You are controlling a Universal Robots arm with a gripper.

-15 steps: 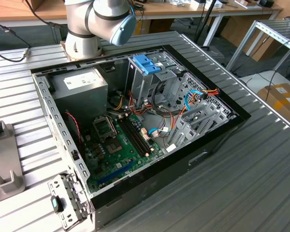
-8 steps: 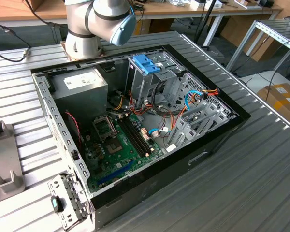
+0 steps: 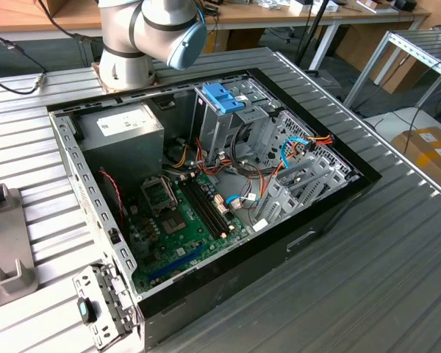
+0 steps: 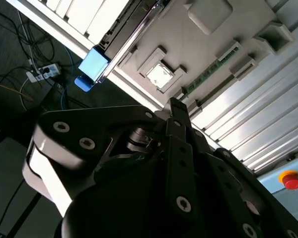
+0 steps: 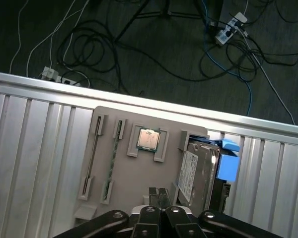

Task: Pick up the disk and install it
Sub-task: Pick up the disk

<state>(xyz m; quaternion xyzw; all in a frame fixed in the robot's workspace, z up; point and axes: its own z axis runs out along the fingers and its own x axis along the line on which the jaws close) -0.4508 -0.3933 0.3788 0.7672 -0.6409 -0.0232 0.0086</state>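
— How far along is the job?

— Right at the start, I think. The big metal table (image 3: 397,279) holds the open computer case (image 3: 228,283). The arm (image 3: 132,37) stands behind it.

— And where is the disk?

— In the first wrist view the disk (image 5: 198,168) stands on edge in the grey tray (image 5: 134,178). It is at one end of the tray, with its blue rails around it and its white label facing sideways. It is well away from the case.

— Is the gripper holding it?

— No. The gripper (image 5: 158,190) hangs over the tray, close to the disk but not touching it. Its two fingers look pressed together with nothing between them, though I see them only from behind.

— Anything else in the tray?

— A small square chip (image 5: 148,139) sits in its own slot, just beside the disk.

— So what is done?

— Nothing yet. The disk is not picked up and not put into the case.
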